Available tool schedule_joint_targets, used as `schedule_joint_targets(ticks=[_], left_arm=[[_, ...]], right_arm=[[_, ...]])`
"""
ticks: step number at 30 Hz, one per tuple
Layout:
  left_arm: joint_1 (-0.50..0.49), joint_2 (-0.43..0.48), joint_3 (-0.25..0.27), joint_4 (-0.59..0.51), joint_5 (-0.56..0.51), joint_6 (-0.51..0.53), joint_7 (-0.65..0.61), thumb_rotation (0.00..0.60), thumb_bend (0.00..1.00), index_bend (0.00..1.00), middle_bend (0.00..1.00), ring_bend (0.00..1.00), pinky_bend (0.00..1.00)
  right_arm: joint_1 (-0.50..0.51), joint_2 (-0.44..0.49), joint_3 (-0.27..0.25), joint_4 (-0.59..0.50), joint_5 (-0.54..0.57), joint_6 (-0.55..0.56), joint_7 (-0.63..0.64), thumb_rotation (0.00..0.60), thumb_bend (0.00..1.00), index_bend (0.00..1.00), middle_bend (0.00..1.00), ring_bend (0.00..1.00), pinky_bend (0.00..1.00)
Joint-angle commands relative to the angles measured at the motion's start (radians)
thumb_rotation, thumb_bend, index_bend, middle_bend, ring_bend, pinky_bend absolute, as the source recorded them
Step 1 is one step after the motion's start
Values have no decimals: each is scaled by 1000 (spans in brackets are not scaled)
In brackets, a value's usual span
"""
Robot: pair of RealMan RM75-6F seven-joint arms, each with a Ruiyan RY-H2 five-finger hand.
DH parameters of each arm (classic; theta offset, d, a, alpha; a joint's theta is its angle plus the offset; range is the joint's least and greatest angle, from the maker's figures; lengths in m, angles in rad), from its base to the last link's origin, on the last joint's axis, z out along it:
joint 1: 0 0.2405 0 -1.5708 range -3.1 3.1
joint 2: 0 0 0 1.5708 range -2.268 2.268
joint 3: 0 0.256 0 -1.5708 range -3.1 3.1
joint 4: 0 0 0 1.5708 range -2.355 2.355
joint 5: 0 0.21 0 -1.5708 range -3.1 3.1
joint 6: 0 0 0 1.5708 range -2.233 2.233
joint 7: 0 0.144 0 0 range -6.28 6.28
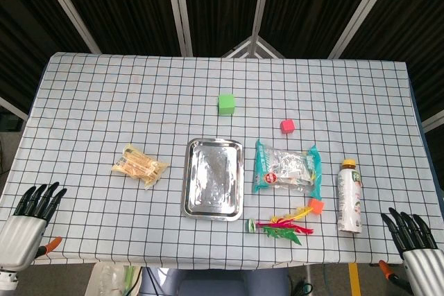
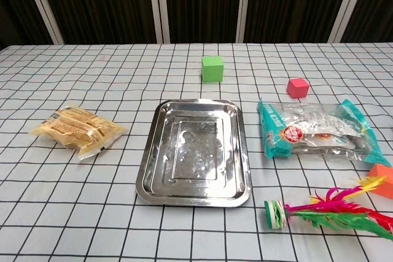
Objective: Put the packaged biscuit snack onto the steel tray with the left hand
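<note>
The packaged biscuit snack (image 1: 141, 165) (image 2: 77, 129) is a small yellow clear-wrapped packet lying flat on the checked cloth, left of the steel tray (image 1: 213, 178) (image 2: 195, 150). Nothing lies in the tray. My left hand (image 1: 31, 220) hangs at the table's near left corner, well below and left of the packet, fingers spread and holding nothing. At the near right corner my right hand (image 1: 415, 240) is likewise spread with nothing in it. The chest view shows neither hand.
Right of the tray lies a teal snack bag (image 1: 286, 168) (image 2: 316, 130). A bottle (image 1: 349, 196) lies further right. A green cube (image 1: 227, 104) (image 2: 212, 68) and a pink cube (image 1: 287, 126) (image 2: 297, 88) sit behind. A feathered shuttlecock (image 1: 281, 227) (image 2: 325, 211) and an orange block (image 1: 316, 206) lie near the front.
</note>
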Motion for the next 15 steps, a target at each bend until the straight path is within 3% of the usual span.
schedule_joint_targets(ticks=[1, 7, 9, 15], left_arm=[[-5, -2, -1, 2, -8, -14, 8, 600, 105, 0, 0, 0, 61], [-37, -24, 16, -3, 25, -65, -19, 600, 104, 0, 0, 0, 73], [-110, -77, -45, -29, 35, -138, 94, 600, 117, 0, 0, 0, 74], [-244, -137, -188, -111, -159, -334, 277, 600, 187, 0, 1, 0, 74]], right_arm=[[4, -2, 3, -6, 4, -7, -9, 600, 306, 0, 0, 0, 0], [-2, -6, -6, -8, -11, -1, -19, 600, 306, 0, 0, 0, 0], [5, 0, -4, -6, -14, -3, 0, 600, 306, 0, 0, 0, 0], [34, 11, 12, -2, 38, -54, 35, 600, 306, 0, 0, 0, 0]])
